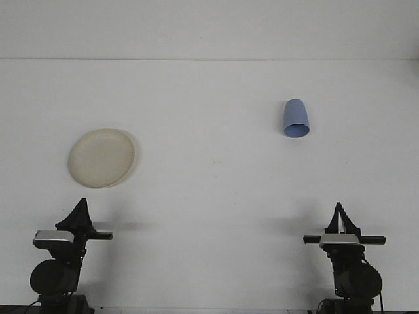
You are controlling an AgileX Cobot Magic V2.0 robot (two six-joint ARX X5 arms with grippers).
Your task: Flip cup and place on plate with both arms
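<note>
Hidden parts: bases of both arms are cut off by the lower edge of the front view; the dark bodies of the arms show little detail against the bright table (209, 196); the far side of the cup is not visible

Left gripper (81, 204): seen at the lower left, pointing away from the camera; fingers come together to one dark tip, so it looks closed; it holds nothing and touches nothing; it stands above the table, near the plate but apart from it

Right gripper (339, 208): seen at the lower right, also pointing forward; fingers meet in a narrow point, so it looks closed; it is empty; it is well apart from the cup

Cup (295, 119): blue; it lies on the right half of the table, far from the robot; its wide open mouth seems to face toward the camera and its narrower closed end points away; whether it lies fully on its side or stands tilted, I cannot tell for sure; nothing touches it

Plate (101, 157): cream colour, round, flat on the left half of the table; nothing lies on it; it is well apart from the cup

Table: white and plain; soft shadows fall beside each arm; a pale wall (209, 29) rises behind its far edge
</note>
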